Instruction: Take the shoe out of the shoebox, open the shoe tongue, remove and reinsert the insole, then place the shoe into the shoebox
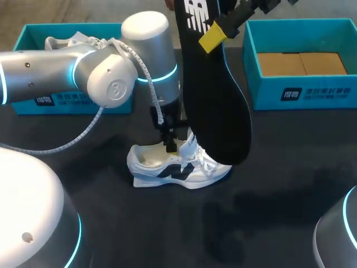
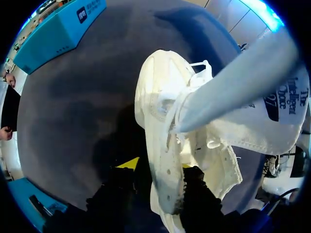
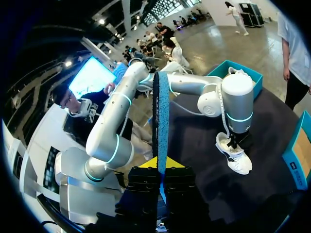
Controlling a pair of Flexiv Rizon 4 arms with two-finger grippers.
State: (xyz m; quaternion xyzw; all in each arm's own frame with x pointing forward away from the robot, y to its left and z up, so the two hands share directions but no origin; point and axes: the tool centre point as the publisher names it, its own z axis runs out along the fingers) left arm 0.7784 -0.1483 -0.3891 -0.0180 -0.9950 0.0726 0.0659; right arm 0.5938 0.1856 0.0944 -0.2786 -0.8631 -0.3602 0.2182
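A white sneaker (image 1: 178, 167) with dark side marks lies on the dark table, toe to the right. My left gripper (image 1: 171, 146) reaches straight down into its opening. In the left wrist view the left gripper (image 2: 158, 165) straddles the sneaker's (image 2: 163, 121) side wall, a finger on each side. My right gripper (image 1: 215, 36) is raised high at the back, shut on the black insole (image 1: 215, 95), which hangs down over the shoe. In the right wrist view the insole (image 3: 161, 116) stands edge-on between the right gripper's (image 3: 160, 167) fingers. Its blue underside (image 2: 252, 77) looms above the shoe.
A teal shoebox (image 1: 33, 33) at the back left holds another white shoe (image 1: 70, 40). A second teal shoebox (image 1: 304, 92) at the back right has a brown cardboard floor. Open dark tabletop lies in front of the sneaker.
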